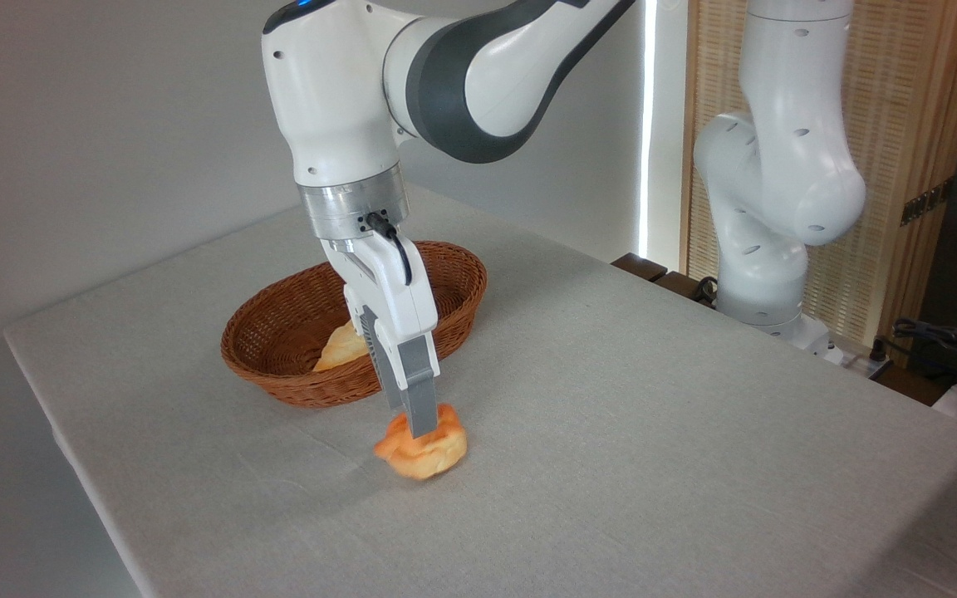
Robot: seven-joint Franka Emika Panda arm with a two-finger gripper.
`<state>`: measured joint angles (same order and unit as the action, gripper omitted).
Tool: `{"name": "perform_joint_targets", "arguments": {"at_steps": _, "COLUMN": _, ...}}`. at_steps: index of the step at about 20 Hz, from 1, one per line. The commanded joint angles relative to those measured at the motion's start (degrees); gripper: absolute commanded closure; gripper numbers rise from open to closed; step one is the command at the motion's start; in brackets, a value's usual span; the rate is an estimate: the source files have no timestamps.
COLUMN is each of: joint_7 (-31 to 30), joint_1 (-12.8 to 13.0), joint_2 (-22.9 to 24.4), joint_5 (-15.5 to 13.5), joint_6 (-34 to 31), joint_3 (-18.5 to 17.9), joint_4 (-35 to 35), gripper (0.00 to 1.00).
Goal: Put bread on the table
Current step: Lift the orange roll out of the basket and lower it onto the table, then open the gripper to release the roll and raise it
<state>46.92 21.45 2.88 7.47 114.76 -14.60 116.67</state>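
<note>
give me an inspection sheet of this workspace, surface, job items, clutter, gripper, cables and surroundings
Surface: table with light grey cloth.
Job's things: bread in front of the wicker basket, low over or on the cloth; contact unclear.
Clutter: pale roll in the basket.
Gripper: gripper part open around the bread from above.
Cables: black cable at the wrist; more cables past the right edge.
Surroundings: grey wall, slatted wooden screen, arm base.

We've got a big table (653,432) with a light grey cloth — a brown wicker basket (279,365) sits toward the far left, orange bun (433,455) just near of it.
</note>
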Motion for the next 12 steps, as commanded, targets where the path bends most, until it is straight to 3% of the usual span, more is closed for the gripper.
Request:
{"name": "perform_joint_targets", "arguments": {"at_steps": 1, "joint_7": -0.2, "joint_1": 0.4, "joint_2": 0.2, "joint_5": 0.9, "joint_6": 0.5, "joint_3": -0.3, "joint_4": 0.1, "gripper": 0.0}}
{"name": "perform_joint_targets", "arguments": {"at_steps": 6, "joint_7": -2.7, "joint_1": 0.1, "joint_2": 0.5, "joint_5": -0.4, "joint_6": -3.7, "joint_3": -0.1, "joint_4": -5.1, "gripper": 0.0}}
{"name": "perform_joint_targets", "arguments": {"at_steps": 10, "joint_7": -4.1, "joint_1": -0.4, "joint_2": 0.3, "joint_5": -4.9, "joint_6": -10.1, "joint_3": -0.1, "joint_4": -11.8, "gripper": 0.0}}
{"name": "perform_joint_targets", "arguments": {"at_steps": 12, "joint_7": -4.6, "joint_1": -2.5, "joint_2": 0.5, "joint_5": -6.8, "joint_6": -12.6, "joint_3": 0.9, "joint_4": -14.3, "gripper": 0.0}}
